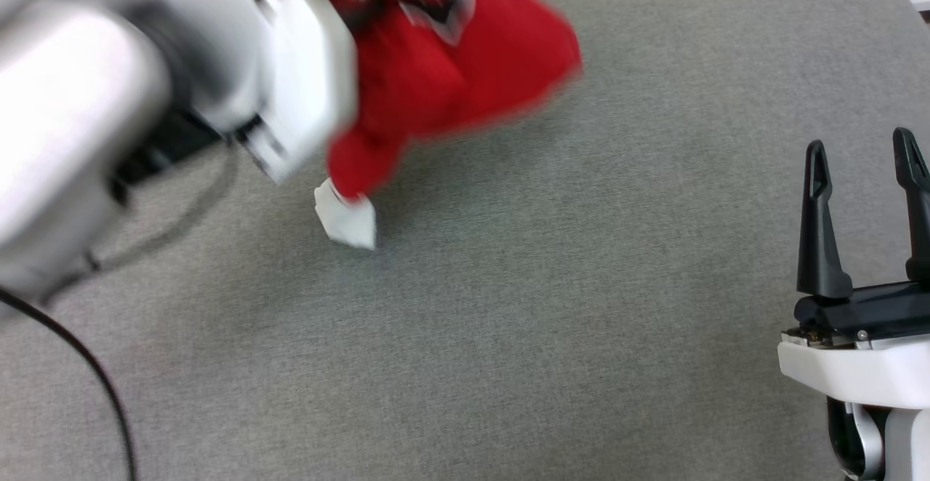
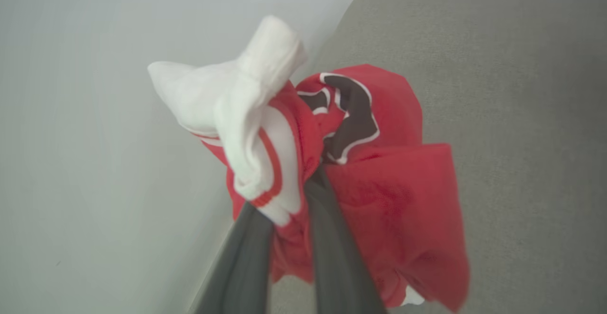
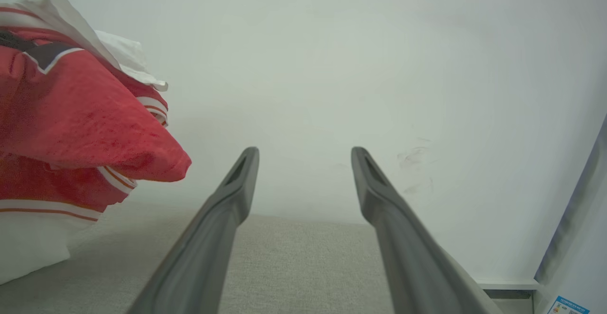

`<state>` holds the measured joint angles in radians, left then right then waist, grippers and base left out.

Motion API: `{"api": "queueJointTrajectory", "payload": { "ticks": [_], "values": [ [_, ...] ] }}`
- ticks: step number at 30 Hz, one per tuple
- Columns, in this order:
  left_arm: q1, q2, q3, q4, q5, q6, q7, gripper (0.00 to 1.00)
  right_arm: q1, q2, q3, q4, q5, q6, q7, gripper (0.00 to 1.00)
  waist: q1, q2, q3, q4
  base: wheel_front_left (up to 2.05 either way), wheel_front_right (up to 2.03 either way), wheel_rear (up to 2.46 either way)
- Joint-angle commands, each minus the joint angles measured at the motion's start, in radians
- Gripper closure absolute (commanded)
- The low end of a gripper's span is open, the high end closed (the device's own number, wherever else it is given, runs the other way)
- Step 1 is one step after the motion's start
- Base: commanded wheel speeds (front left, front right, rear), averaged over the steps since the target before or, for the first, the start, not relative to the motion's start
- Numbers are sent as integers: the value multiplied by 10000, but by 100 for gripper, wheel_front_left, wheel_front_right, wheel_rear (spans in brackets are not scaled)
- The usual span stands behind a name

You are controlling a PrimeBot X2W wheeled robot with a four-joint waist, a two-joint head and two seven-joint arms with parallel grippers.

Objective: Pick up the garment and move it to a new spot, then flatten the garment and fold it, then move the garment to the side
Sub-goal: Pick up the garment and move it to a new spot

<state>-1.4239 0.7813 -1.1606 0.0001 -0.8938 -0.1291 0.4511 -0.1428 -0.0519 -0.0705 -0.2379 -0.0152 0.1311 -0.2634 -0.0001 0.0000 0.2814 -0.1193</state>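
Looks like the first step, the pick-up-and-move bit. Got the garment (image 2: 403, 200) pinched in the left gripper (image 2: 291, 200), jaws nearly closed on a bunched wad of red cloth. Bunched between both fingertips (image 2: 332, 252), with a white sleeve (image 2: 237, 100) flopped out past the tips on one side and the black lettering (image 2: 353, 115) showing on the other. Hanging below and beyond the fingertips, mostly lifted off the grey padded surface (image 1: 581, 321). From the head view, maybe brushing it with one white corner (image 1: 347, 221), but hard to call through the blur.

Right gripper (image 1: 859, 139) spread wide, holding nothing, parked well apart from the garment. In its own wrist view, garment off to one side of the fingers, not between them.

Nothing flattened or folded yet, so barely started overall, at a guess. Next up, probably: carry over to a bare patch of the grey padded surface, lower right down onto it, then let go. Worth setting down low and gently to avoid an even worse heap. After that, likely going to need both grippers on opposite edges to spread it out, since grabbed as a crumpled ball rather than by a hem or shoulder. Some risk of that loose white sleeve snagging on the fingers at release.
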Motion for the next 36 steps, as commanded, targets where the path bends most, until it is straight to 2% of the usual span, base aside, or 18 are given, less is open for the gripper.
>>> {"api": "queueJointTrajectory", "payload": {
  "ticks": [1,7,15,21,24,25,26,27,31,36],
  "values": [
    [274,-133,-112,-60,-21,8,-122,100,61,28,2,18,47,-7,-21,0,1,0,-15,-62,0,0,0],
    [1764,-1485,-934,51,242,7,-408,100,47,25,-44,49,39,-7,-21,0,1,0,120,-134,0,0,0],
    [4420,-3149,-1191,868,933,7,-367,100,-218,25,-19,148,182,-7,-21,0,1,0,646,-368,0,0,0],
    [5951,-3919,-1208,1537,1506,5,-393,100,-319,25,-73,277,246,-7,-21,0,1,0,843,-483,0,0,0],
    [5979,-4149,-1208,1909,1669,0,-903,100,-276,24,-105,347,241,-7,-21,0,1,0,778,-463,0,0,0],
    [5878,-4232,-1204,2034,1682,0,-1179,87,-232,24,-116,374,225,-7,-21,0,1,0,715,-439,0,0,0],
    [5719,-4313,-1170,2195,1763,0,-1544,5,-186,25,-118,405,201,-7,-21,0,1,0,635,-409,0,0,0],
    [5593,-4405,-1098,2340,1864,8,-1901,0,-139,24,-140,433,176,-7,-21,0,1,0,547,-376,0,0,0],
    [5378,-4711,-791,2596,2258,89,-3254,0,36,24,-132,526,108,-7,-21,0,1,0,139,-255,0,0,0],
    [5278,-4784,-257,2237,2603,617,-4538,0,235,26,-186,559,0,-7,-21,0,1,0,-333,-9,0,0,0]
  ]
}}
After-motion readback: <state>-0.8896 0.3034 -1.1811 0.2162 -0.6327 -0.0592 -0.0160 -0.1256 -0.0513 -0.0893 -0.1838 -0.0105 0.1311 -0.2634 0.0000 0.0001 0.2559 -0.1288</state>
